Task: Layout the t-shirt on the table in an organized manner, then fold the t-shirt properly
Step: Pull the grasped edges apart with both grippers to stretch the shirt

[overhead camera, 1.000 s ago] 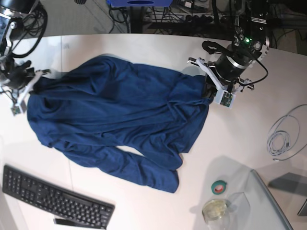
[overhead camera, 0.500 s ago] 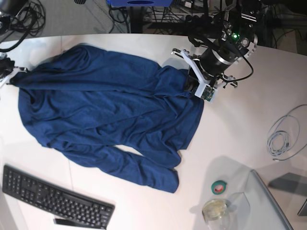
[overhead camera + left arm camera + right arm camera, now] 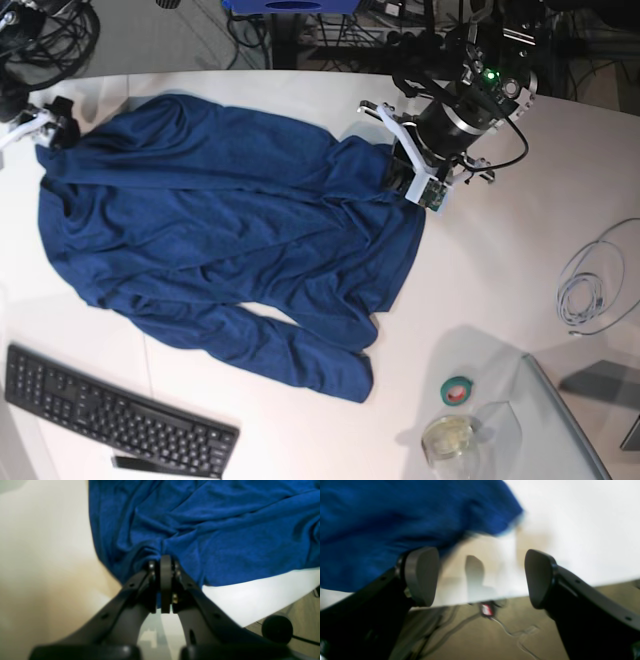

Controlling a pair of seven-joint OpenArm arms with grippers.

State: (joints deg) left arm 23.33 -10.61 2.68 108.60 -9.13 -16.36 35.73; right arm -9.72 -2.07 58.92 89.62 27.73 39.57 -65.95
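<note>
The dark navy t-shirt [image 3: 230, 240] lies spread and wrinkled across the white table [image 3: 500, 270]. My left gripper [image 3: 403, 176] is at the shirt's right edge. In the left wrist view its fingertips [image 3: 165, 563] are shut on a bunched fold of the t-shirt [image 3: 212, 530]. At the shirt's far left corner my right gripper [image 3: 45, 125] stands open. In the right wrist view it [image 3: 480, 577] has nothing between its wide-apart fingers. There the blurred t-shirt [image 3: 395, 517] lies up and to the left, and the table's edge [image 3: 570, 530] is just beyond.
A black keyboard [image 3: 110, 415] lies at the front left. At the front right are a green tape roll [image 3: 458, 390], a small glass jar [image 3: 447, 437] and a clear sheet [image 3: 565, 425]. A coiled white cable [image 3: 590, 280] rests at the right edge.
My right gripper has opened and let go of the shirt's left corner, which now lies on the table. The left gripper carried its edge left, then held still.
</note>
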